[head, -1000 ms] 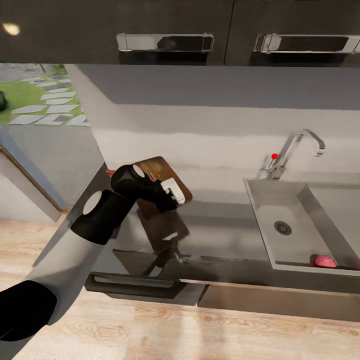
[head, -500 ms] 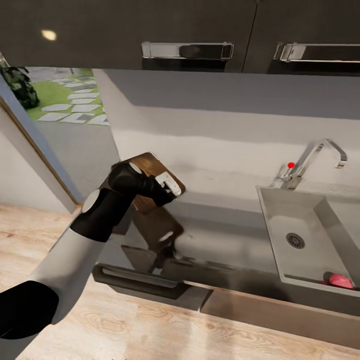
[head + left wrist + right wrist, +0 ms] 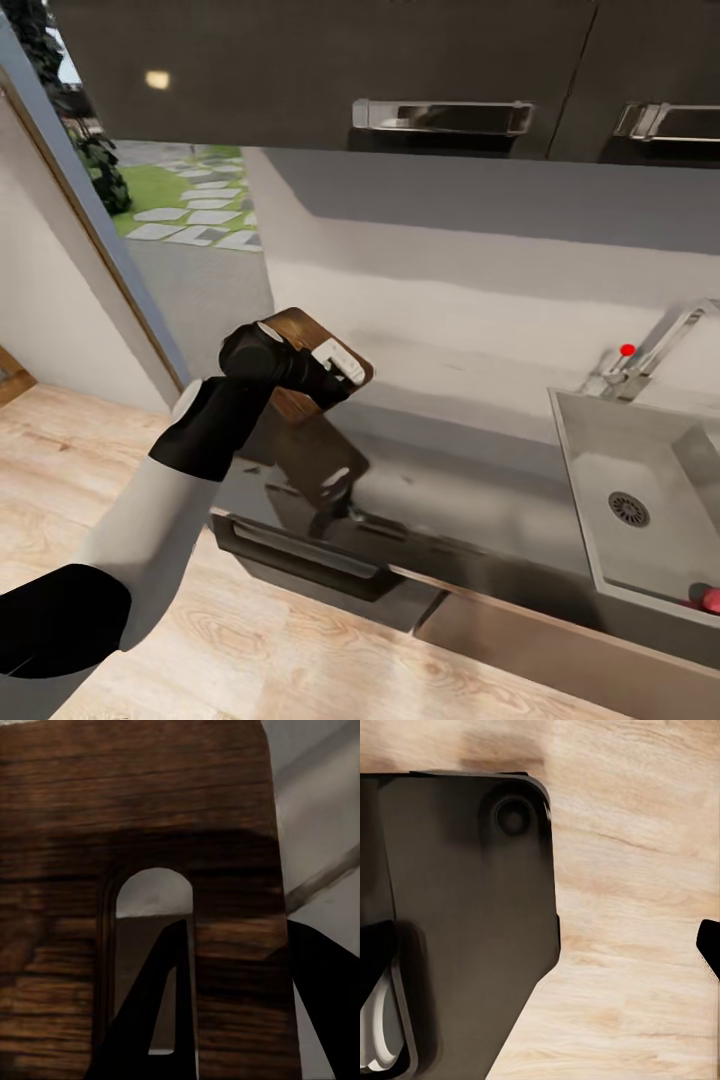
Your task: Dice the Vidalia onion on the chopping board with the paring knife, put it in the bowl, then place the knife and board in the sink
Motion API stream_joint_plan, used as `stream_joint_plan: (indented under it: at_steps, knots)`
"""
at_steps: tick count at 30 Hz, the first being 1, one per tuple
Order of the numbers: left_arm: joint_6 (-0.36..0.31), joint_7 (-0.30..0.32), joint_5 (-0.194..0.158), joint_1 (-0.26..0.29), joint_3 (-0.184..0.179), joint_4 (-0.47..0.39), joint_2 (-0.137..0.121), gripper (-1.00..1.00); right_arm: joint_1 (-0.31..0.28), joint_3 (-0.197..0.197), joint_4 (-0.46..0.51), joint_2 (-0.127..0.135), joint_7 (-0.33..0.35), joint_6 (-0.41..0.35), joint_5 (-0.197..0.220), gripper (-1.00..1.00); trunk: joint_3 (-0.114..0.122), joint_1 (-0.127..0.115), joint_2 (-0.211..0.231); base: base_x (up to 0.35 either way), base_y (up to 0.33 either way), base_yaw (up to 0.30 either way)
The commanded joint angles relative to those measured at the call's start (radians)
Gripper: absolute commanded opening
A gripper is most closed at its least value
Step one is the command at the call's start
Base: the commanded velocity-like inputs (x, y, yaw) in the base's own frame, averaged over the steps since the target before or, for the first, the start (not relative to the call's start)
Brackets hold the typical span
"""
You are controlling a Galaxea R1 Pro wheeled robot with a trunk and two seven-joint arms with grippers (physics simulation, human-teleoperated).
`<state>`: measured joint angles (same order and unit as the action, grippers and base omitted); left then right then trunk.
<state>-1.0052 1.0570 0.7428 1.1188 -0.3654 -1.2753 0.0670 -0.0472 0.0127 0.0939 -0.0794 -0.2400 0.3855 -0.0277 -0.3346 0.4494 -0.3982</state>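
Observation:
My left gripper [image 3: 338,366] is shut on the brown chopping board [image 3: 292,333] and holds it tilted just above the left end of the grey countertop [image 3: 450,470]. In the left wrist view one finger [image 3: 161,997] passes through the board's [image 3: 150,810] slot hole and the other sits outside the board's edge. The sink [image 3: 600,470] lies at the right, with the pinkish Vidalia onion [image 3: 708,598] at its near corner. In the right wrist view the right gripper [image 3: 540,949] is open over the floor. The paring knife and the bowl are out of view.
A grey tap with a red knob [image 3: 627,350] stands behind the sink. Dark upper cabinets with bar handles [image 3: 440,115] hang overhead. A drawer handle [image 3: 300,555] sticks out below the countertop. A doorway [image 3: 170,210] opens at the left onto a garden, with wooden floor [image 3: 300,660] below.
The whole view has swung left, so the sink and onion now sit near the picture's right edge. The board stays in my left gripper and looks a little farther from the sink.

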Motion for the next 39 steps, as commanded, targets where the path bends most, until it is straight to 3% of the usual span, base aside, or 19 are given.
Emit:
stream_joint_plan:
  at_steps: [1,8,31,39]
  knots:
    - [-0.004,0.011,0.011,0.001,0.0,0.004,0.002,-1.0,0.0,0.001,0.0,0.0,-0.004,0.003,-0.003,1.0,-0.001,0.001,-0.002,0.0,0.0,0.202]
    - [-0.004,0.011,0.01,0.001,0.0,0.037,0.003,-1.0,0.0,0.001,0.0,-0.001,-0.004,0.003,-0.003,1.0,0.002,0.001,-0.002,0.0,-0.028,0.063]
    - [-0.004,0.009,0.01,-0.003,0.0,0.057,0.004,-1.0,0.0,0.003,0.0,-0.001,-0.004,0.003,-0.002,1.0,0.002,0.001,-0.002,0.0,-0.301,0.001]
    - [-0.004,0.009,0.01,-0.004,0.0,0.08,0.004,-1.0,0.0,0.002,0.0,-0.002,-0.004,0.003,-0.001,1.0,0.002,0.001,-0.002,0.0,-0.099,0.0]
